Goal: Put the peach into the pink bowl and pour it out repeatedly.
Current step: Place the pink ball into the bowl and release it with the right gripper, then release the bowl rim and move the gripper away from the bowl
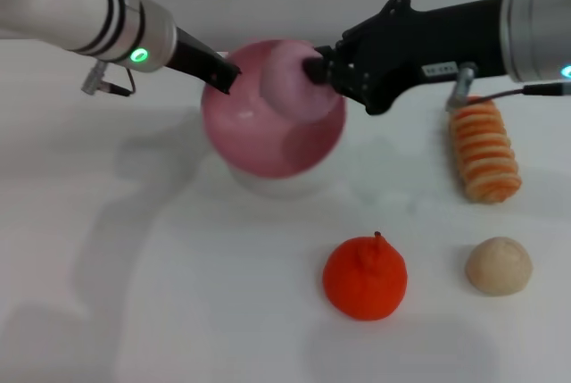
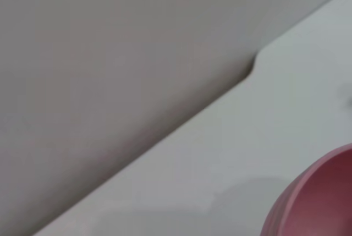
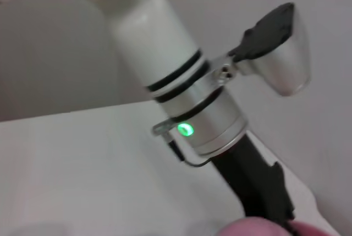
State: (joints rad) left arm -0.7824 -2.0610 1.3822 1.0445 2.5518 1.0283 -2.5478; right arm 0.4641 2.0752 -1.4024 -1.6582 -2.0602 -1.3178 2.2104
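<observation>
White table (image 1: 178, 294) carries an orange fruit (image 1: 364, 278) nearest; beyond, the left pincer (image 1: 223, 73) grips the raised pink bowl (image 1: 259, 133) by its rim. The right pincer (image 1: 314, 69) holds the peach (image 1: 290, 79) over it; releasing comes next.

The pink bowl (image 1: 268, 129) is a big glossy hemisphere, lifted off the white tabletop (image 1: 178, 294) and tipped so its open inside shows from above, sitting toward the far middle of the scene with a soft shadow under it. The peach (image 1: 293, 79) is a small pale pink round thing held in the right pincer above the bowl, not touching it. From the left wrist only a curved slice of the bowl's pink wall (image 2: 322, 203) shows.
</observation>
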